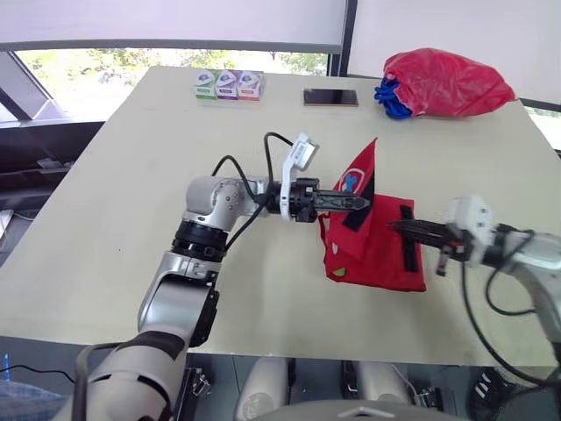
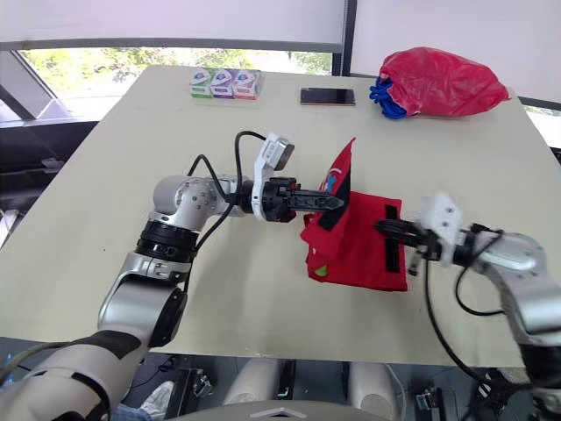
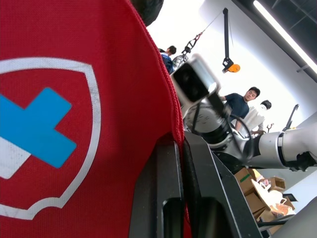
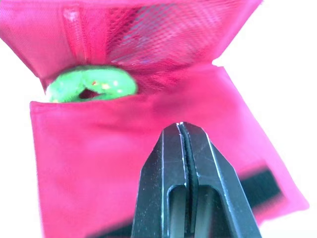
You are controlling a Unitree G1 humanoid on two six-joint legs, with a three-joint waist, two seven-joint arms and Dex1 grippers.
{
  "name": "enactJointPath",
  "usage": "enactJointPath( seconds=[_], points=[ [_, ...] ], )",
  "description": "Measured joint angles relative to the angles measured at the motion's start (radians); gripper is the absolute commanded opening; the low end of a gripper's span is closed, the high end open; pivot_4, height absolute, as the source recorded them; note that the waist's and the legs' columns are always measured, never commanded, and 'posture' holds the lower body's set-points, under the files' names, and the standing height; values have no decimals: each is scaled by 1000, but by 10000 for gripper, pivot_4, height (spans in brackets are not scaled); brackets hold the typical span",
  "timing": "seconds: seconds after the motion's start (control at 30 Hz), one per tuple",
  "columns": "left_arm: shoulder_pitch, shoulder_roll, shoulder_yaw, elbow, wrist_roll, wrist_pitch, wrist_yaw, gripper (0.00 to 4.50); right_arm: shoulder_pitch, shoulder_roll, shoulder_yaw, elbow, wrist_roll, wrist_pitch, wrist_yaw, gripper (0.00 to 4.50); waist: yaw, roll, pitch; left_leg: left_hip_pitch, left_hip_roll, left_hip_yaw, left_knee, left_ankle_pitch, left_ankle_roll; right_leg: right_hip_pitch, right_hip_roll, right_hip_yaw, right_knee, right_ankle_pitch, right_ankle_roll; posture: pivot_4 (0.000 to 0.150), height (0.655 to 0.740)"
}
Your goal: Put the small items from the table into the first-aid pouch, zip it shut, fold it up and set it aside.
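Three small boxes [image 1: 228, 84] stand at the far edge of the worktop [image 1: 131, 202], well apart from the work. Left claw [image 1: 358, 203]: pinching the raised flap [image 1: 362, 175] of the red first-aid pouch [image 1: 377, 254], which lies centre-right. A green item [image 4: 91, 85] sits in its inner pocket. Right claw [image 1: 396, 226]: pressed together, empty, over the pouch body. Judged stage: packing partly done, folding apparently begun. Zip state not discernible; setting aside remains.

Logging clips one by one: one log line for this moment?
left gripper shut on pouch flap, raised | right gripper shut, over pouch | green item in pocket
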State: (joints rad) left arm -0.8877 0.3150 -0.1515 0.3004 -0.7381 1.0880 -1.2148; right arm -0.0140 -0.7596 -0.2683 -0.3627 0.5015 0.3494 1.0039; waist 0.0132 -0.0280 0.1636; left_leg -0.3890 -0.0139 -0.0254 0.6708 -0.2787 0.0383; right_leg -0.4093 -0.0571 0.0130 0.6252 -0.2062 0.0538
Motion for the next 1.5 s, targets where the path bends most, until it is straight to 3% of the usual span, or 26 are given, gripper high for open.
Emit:
enactJointPath(
  seconds=[0.13,0.23,0.5,0.53,0.63,0.87,1.13,1.4,1.43,1.5],
  points=[
    [2,-18,-18,8,21,-10,-2,0,99,-20,-159,6,108,31,50,352,0,0,0,0,0,0,1,0,0,0,0,0,0,0,0,1500,7400],
    [-5,-54,-30,39,41,-25,-1,0,167,-20,-318,73,228,73,89,12248,0,0,0,1,0,1,1,0,0,1,1,1,0,0,0,1500,7400],
    [-53,-131,-63,177,143,-97,24,0,271,-19,-372,131,236,31,170,43246,-3,2,0,3,0,3,1,0,0,1,2,3,1,0,1,1500,7400],
    [-57,-139,-62,187,149,-101,26,3207,276,-19,-378,131,236,29,171,44887,-2,2,0,2,0,3,1,0,0,1,2,3,0,0,1,1500,7400],
    [-57,-156,-63,197,159,-105,20,13242,303,-16,-382,122,239,20,172,45000,-2,2,0,2,1,2,0,0,0,1,2,2,0,0,1,1500,7400],
    [-56,-187,-73,190,176,-115,-1,44551,325,12,-377,91,238,13,160,45000,-1,2,-1,2,1,2,1,0,0,1,2,3,0,0,1,1500,7400],
    [-48,-215,-75,202,209,-163,9,44551,335,13,-377,86,228,-6,155,45000,-1,2,-1,2,1,2,1,0,0,1,2,3,0,0,1,1500,7400],
    [28,-245,-103,190,289,-392,0,44551,334,13,-375,105,207,-34,158,45000,1,3,-1,2,1,3,1,0,0,1,1,3,0,0,0,1500,7400],
    [33,-250,-111,190,305,-419,1,40727,334,13,-375,107,205,-39,159,45000,1,3,-1,2,1,3,1,0,0,1,1,3,0,0,0,1500,7400],
    [44,-265,-123,190,332,-468,11,37145,333,13,-373,108,199,-50,162,45000,2,3,-1,2,1,3,1,0,0,1,1,3,0,0,0,1500,7400]
  ],
)
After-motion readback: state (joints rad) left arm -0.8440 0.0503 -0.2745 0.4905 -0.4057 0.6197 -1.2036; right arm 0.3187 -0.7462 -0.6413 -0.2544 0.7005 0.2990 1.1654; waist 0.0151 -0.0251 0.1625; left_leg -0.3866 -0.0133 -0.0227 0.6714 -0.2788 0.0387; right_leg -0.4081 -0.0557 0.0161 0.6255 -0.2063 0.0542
